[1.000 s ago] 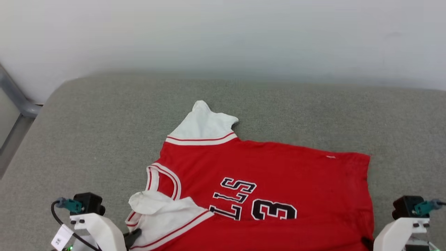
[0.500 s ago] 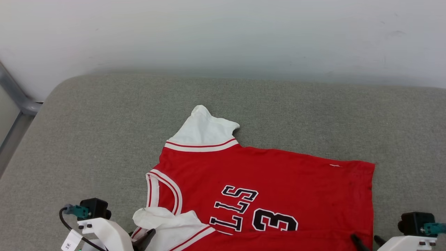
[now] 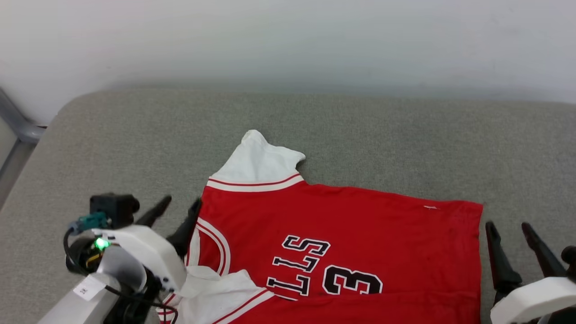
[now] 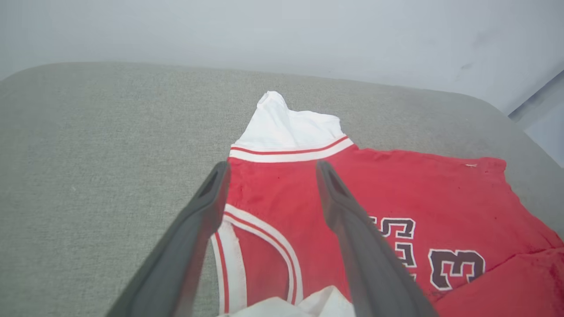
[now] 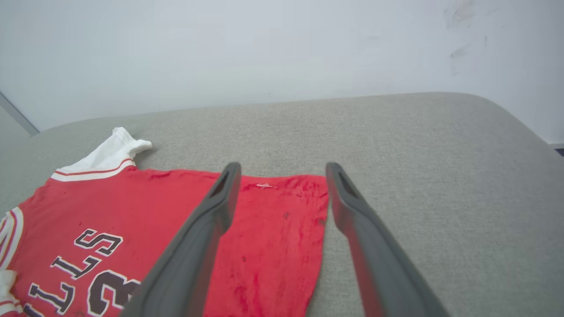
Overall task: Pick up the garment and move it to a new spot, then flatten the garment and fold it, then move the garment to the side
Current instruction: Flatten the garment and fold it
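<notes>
Red shirt (image 3: pixel 342 225) with white short sleeves, spread front-up on a grey cushion (image 3: pixel 360 126), close to its front edge and about midway between its left and right edges. Collar (image 3: pixel 211 238), striped red and white, toward the left edge; hem (image 3: pixel 478 252) toward the right edge. Far sleeve (image 3: pixel 258 159) flat and pointing at the back edge. Near sleeve (image 3: pixel 216 288) crumpled at the front, lapped onto the chest below the collar. Black, white-edged letters and a "3" (image 3: pixel 353 281) across the chest, seen sideways, with a red fold of the shirt's own cloth just reaching the lower part of the number along the front edge.

Left gripper (image 3: pixel 182 200) at the collar end, fingers spread wide, pinching nothing. From its wrist, one finger over bare cushion just beside the shoulder, the other over the red cloth near the collar. Contact with the cloth: cannot tell.

Right gripper (image 3: pixel 507 225) at the hem end, fingers likewise spread wide and holding nothing. From the head, both fingers just beyond the hem, over bare cushion. From its wrist, the far hem corner lined up between the two fingers.

Plain white wall (image 3: pixel 288 40) behind the back edge. Grey rail (image 3: pixel 18 128) past the back left corner.
</notes>
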{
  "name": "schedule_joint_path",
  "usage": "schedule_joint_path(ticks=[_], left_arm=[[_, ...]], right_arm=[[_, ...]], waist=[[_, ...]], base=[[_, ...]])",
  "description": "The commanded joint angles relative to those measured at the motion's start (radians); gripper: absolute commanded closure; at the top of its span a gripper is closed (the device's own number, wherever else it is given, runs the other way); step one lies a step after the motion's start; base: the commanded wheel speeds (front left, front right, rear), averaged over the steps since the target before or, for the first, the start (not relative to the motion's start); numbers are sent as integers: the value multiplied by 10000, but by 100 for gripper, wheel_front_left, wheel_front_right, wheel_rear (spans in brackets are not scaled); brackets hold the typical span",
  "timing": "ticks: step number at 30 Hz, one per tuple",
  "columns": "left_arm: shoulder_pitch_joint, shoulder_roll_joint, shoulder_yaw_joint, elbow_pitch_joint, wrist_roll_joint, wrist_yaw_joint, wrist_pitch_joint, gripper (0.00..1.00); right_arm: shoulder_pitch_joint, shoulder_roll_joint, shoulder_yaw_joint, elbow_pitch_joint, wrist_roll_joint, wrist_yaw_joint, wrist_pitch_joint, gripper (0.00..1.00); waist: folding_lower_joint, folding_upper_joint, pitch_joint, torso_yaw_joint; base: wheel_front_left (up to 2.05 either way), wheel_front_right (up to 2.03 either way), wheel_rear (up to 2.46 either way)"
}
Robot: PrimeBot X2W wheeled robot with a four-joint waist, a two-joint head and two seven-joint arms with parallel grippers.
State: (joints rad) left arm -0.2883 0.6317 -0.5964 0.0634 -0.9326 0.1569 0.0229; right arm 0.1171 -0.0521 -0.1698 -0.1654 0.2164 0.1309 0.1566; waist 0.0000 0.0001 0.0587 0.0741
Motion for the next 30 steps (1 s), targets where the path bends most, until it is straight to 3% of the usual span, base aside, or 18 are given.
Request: schedule_joint_path(ticks=[1, 10, 16, 23, 30], left_arm=[[-184, -75, 90, -7, 80, -42, -174, 0], [-1780, -631, 459, 441, 713, -276, -1420, 0], [-3180, -828, 543, 1319, 673, -885, -1357, 0], [-4882, -592, 458, 2860, 406, -1886, -278, 0], [-6245, -171, 59, 4444, -674, -2638, 2746, 0]], right_arm=[[-176, 26, -9, -64, -13, -4, -83, 0], [-1166, 23, -101, -847, -50, -4, -385, 0], [-1615, 24, -146, -844, 14, -4, -442, 0], [-1957, 25, 67, -417, 181, -4, -640, 0], [-2025, 24, 260, 74, 421, -4, -931, 0]], waist=[[0, -1, 195, -82], [0, -1, 1965, -500], [0, -1, 2808, -866], [0, -1, 3130, -1538], [0, -1, 3288, -2222]], base=[[0, 0, 0], [0, 0, 0], [0, 0, 0], [0, 0, 0], [0, 0, 0]])
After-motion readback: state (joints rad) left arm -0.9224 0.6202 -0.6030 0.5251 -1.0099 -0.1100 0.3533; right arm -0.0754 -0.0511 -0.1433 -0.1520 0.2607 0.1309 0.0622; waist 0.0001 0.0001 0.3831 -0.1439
